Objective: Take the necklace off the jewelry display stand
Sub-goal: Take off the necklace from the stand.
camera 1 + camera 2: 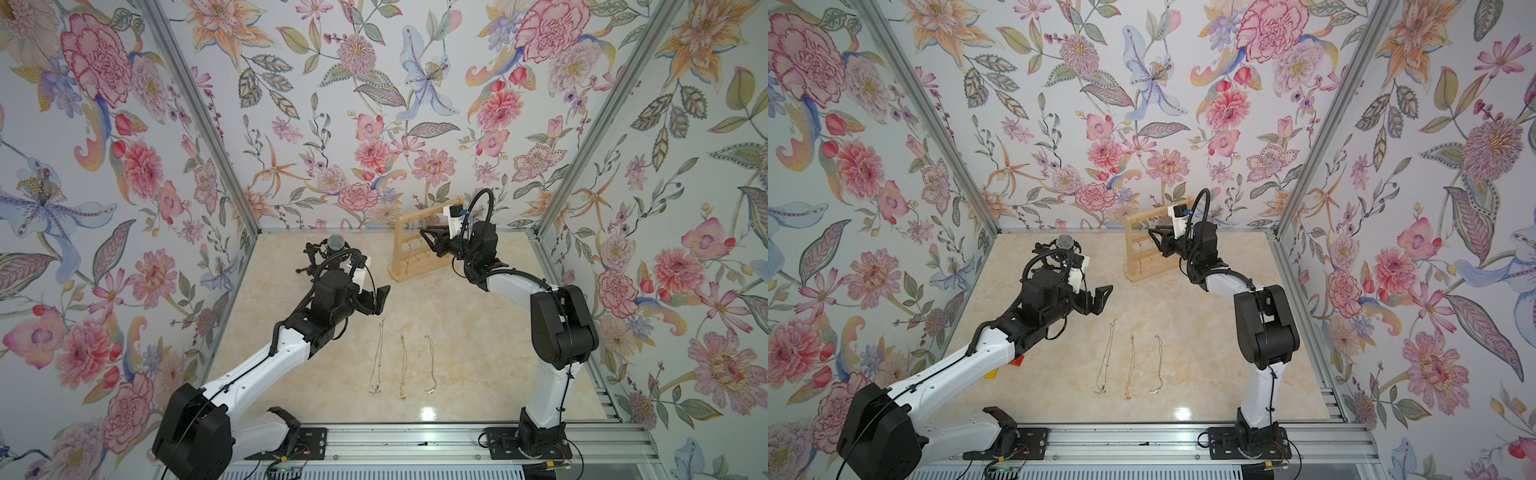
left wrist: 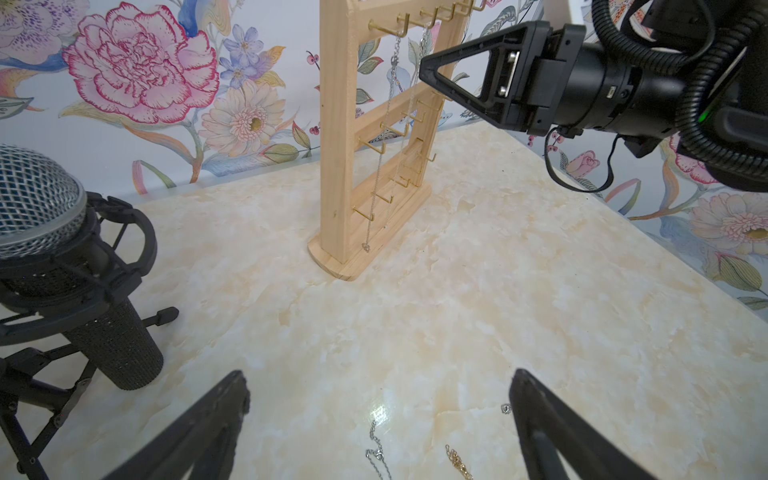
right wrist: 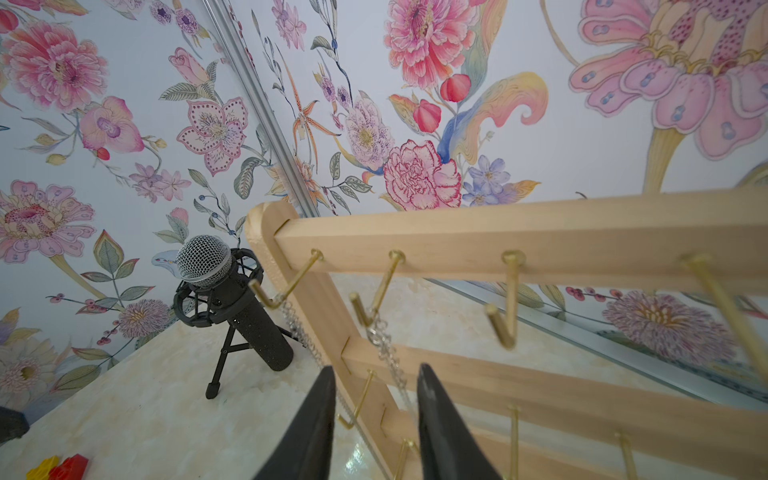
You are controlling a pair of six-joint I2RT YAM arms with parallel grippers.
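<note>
Front of counter (image 1: 478, 332): three chains (image 1: 403, 365) laid side by side. Mid: left tool (image 1: 380, 300) agape, empty, above counter. Rear: stand (image 1: 400, 245); necklace (image 3: 385, 347) hanging from top-bar hook (image 3: 382, 286), between narrowly parted jaws of right tool (image 3: 376, 376), not clamped.

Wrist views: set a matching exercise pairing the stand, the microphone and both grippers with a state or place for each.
1. stand
2. microphone
3. left gripper
4. right gripper

A. fingers wide open, over the table
B. fingers narrowly apart around a hanging chain
C. sits on a black tripod
D. chains hang from its top hooks

Pairs: 1-D, 2-C, 3-A, 4-B
</note>
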